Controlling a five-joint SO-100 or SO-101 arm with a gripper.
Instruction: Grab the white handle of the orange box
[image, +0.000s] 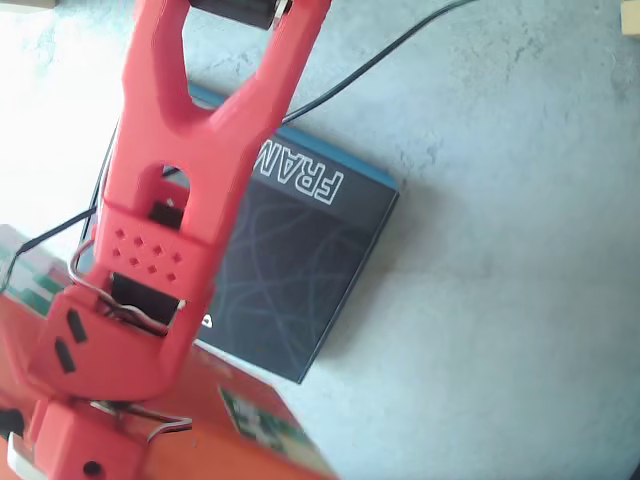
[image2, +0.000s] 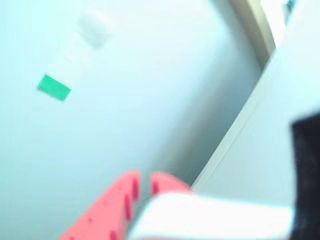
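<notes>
The orange box (image: 215, 425) lies at the lower left of the overhead view, with a green and white print on it. My red arm (image: 190, 200) runs from the top down over it, and the fingertips are off the bottom edge there. A small white piece (image: 12, 455) shows at the left edge beside the wrist. In the blurred wrist view my gripper (image2: 144, 176) points at a pale wall. Its two red fingers (image2: 117, 205) stand close together with only a thin gap. A white bar (image2: 210, 217), seemingly the handle, lies across the right finger's base, not between the jaws.
A black flat box (image: 300, 260) with white letters lies under the arm on the pale grey table (image: 500, 250). A black cable (image: 400, 45) runs to the top right. In the wrist view there are a green patch (image2: 54, 87), a white round shape (image2: 95, 27) and a dark shape (image2: 307, 165).
</notes>
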